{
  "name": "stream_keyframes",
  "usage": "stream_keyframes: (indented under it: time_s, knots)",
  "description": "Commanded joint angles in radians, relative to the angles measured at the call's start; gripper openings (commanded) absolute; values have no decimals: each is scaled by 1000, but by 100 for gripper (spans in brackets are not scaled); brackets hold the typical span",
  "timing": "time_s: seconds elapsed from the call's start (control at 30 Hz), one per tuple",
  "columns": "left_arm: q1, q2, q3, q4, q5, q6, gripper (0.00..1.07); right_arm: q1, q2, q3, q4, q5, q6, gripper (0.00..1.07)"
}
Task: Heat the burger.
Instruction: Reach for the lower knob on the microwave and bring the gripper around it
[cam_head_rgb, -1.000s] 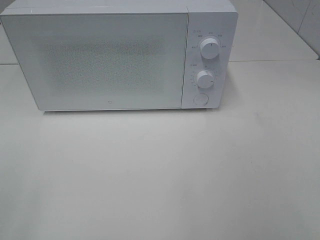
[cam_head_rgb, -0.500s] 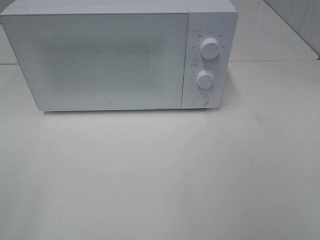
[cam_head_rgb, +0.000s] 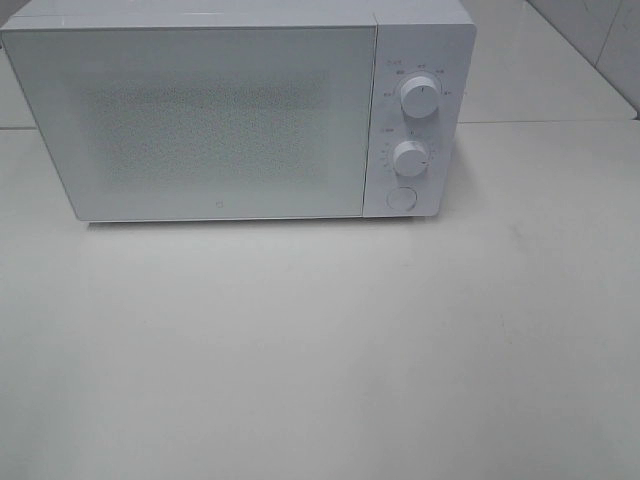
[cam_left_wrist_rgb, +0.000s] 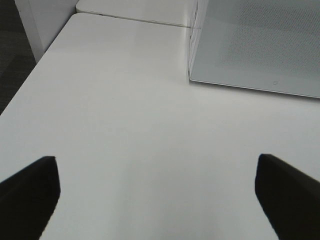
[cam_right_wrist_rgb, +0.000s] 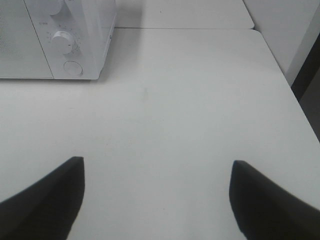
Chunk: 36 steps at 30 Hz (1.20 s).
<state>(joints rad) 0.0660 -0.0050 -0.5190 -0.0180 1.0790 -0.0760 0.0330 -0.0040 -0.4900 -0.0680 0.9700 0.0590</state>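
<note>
Overhead view: white microwave at the back of the pale table, door closed. The door panel is frosted and speckled, and nothing can be made out behind it. Control strip to the right of the door: upper knob, lower knob, round button beneath them. Neither arm shows in this view.

Left wrist view: left gripper hangs over bare tabletop, jaws spread wide, nothing between them. Only its two dark fingers show, at the frame's corners. This view adds the microwave's door-side corner and side wall, plus the table's outer edge with dark floor beyond it.

Right wrist view: right gripper likewise released, its fingers well apart and holding nothing, over the table in front of the control strip. The lower knob and the button are seen closer here, the knob's dial marks a little clearer. The table's far corner on that side also appears.

Burger: not seen in any of the three views. Cannot tell where it is, nor whether it sits behind the closed door.
</note>
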Motion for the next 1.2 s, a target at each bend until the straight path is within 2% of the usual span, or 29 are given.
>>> stream_keyframes:
  time_s: [0.03,0.33,0.43,0.5,0.6,0.87,1.2]
  knots:
    - [2,-23,3,-8,-13,0,98,-5,-27,2,-1,-8,9,76]
    - [2,-23,3,-8,-13,1,98,-4,-27,2,6,-8,12,76]
    - [2,-23,3,-10,-12,17,98,-4,-17,-21,14,-33,17,76]
    - [2,-23,3,-39,-11,99,98,-4,19,-50,16,-90,17,76]
    - [2,-23,3,-55,-11,114,98,-4,74,-55,15,-153,17,76]
    - [2,-23,3,-56,-11,114,98,-4,234,-52,14,-289,17,76]
    - [2,-23,3,-55,-11,114,98,-4,265,-47,26,-513,48,76]
